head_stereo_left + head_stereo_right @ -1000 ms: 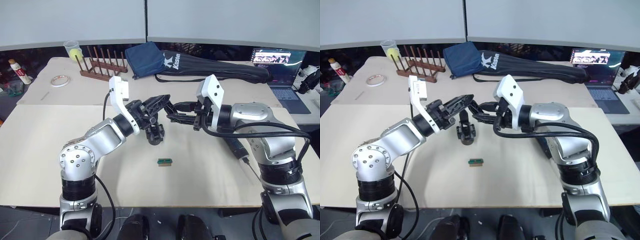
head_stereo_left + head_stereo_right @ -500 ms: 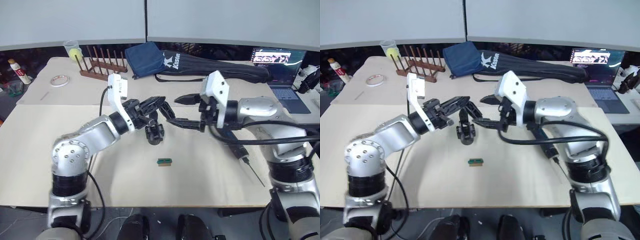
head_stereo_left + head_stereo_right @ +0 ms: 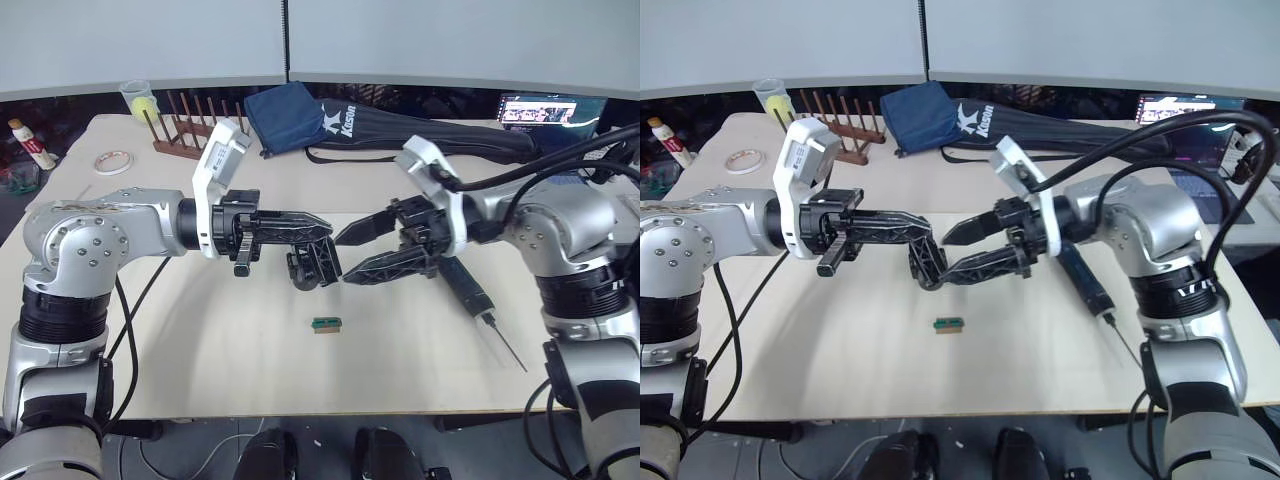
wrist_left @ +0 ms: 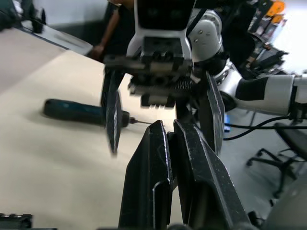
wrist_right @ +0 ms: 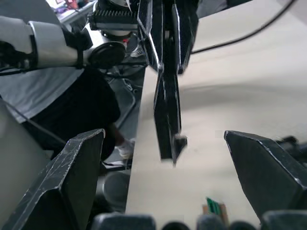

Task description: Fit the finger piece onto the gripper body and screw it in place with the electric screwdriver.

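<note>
Far left, beyond the beige desk's edge: red-and-white bottle (image 3: 25, 144); on the desk: roll of white tape (image 3: 109, 160), clear cup w/ yellow ball (image 3: 141, 98), brown wooden peg rack (image 3: 192, 128).

Left end effector (image 3: 322, 233) reaches toward desk centre; its two black fingers (image 4: 158, 182) lie nearly together, narrow gap, and look clamped on something dark at the tips. In the wrist view I can't tell what exactly sits between them. Tips are above the gripper body (image 3: 312, 268), a black blocky mechanical part standing on the desk just under/behind the fingertips; they only overlap in both eye views.

Finger piece, small black plastic wedge: can't pick it out w/ certainty, prob. hidden among the black fingers.

Just in front of the gripper body, apart from it: small green-and-brown block (image 3: 326, 324) lying flat on the desk.

Right end effector (image 3: 346, 255) faces the left one, fingers spread wide, holding nothing; lower fingertip (image 3: 352, 276) is just beside the dark thing at the left tips, upper one above it. Right wrist view shows the left fingers (image 5: 166, 91) hanging between its own wide-open pair.

Behind, at back of desk: dark blue bag (image 3: 290, 112) and long black Kason bag (image 3: 440, 138).

Right of centre: electric screwdriver (image 3: 470, 295), thick dark blue-black handle w/ thin silver bit, lying on the desk, partly under the right arm, bit pointing toward the near edge. Far right rear: open laptop (image 3: 545, 108).
</note>
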Available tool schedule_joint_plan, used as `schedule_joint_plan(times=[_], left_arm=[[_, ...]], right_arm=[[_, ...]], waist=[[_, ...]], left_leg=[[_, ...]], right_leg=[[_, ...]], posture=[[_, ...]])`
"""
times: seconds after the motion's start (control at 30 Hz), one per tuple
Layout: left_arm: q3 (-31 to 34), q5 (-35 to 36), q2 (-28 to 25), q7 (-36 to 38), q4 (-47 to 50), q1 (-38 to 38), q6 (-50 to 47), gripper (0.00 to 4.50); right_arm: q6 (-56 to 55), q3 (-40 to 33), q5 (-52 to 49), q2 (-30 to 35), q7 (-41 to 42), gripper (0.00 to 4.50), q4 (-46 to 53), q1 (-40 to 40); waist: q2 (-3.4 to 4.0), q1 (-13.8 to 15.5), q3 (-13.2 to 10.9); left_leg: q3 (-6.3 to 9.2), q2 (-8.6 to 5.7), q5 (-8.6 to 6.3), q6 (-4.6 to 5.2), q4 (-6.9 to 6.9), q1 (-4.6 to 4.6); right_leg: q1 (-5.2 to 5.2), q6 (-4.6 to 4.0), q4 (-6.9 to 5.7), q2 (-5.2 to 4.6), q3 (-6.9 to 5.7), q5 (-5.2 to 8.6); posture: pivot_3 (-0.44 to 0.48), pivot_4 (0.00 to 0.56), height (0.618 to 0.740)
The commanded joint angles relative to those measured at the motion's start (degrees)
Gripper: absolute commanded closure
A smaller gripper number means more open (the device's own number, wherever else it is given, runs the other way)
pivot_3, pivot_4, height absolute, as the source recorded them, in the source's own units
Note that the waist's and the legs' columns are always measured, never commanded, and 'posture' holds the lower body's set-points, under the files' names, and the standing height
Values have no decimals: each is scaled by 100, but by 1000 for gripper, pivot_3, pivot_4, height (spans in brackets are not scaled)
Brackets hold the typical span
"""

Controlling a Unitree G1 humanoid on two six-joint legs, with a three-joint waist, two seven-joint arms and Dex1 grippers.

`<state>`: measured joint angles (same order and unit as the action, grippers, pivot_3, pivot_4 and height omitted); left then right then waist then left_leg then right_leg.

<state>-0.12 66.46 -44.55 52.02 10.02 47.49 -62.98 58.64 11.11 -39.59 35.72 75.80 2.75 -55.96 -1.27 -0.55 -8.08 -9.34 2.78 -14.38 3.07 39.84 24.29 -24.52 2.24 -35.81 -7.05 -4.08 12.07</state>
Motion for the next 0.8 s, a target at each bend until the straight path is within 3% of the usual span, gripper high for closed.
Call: schedule_joint_plan(times=[0.03,0.13,0.4,0.57,0.7,0.8], left_arm=[[95,-92,85,31,48,167,-23,4500],[133,-183,54,101,202,9,-13,4500],[362,-129,256,-152,41,99,-194,4500],[423,-133,289,-181,45,84,-223,4500],[474,-118,337,-222,13,96,-248,4500],[581,99,374,-302,-155,200,-493,4500]], right_arm=[[66,-191,-154,-163,-196,299,32,-111],[77,-247,-181,-197,-192,1190,46,-122],[275,-352,-376,-363,-369,1190,69,-176],[313,-373,-419,-403,-466,2619,73,-167],[258,-356,-400,-402,-475,4098,120,-139],[156,-346,-347,-375,-453,4183,187,-89]], waist=[[0,5,0],[0,8,0],[0,-13,0],[0,-9,0],[0,-11,0],[0,-11,0]], left_leg=[[0,0,0,0,1,0],[1,0,0,0,1,0],[2,2,0,0,0,-1],[1,2,0,0,0,0],[1,2,0,0,0,-1],[1,2,0,0,0,-1]], right_leg=[[0,0,-1,0,0,0],[1,0,-1,-1,-1,0],[-1,0,-2,-1,0,0],[-1,0,-3,-1,0,0],[-1,0,-2,-1,0,0],[-1,0,-3,-1,0,0]], posture=[[0,150,740],[0,150,740],[0,150,740],[0,150,740],[0,150,740],[0,150,740]])
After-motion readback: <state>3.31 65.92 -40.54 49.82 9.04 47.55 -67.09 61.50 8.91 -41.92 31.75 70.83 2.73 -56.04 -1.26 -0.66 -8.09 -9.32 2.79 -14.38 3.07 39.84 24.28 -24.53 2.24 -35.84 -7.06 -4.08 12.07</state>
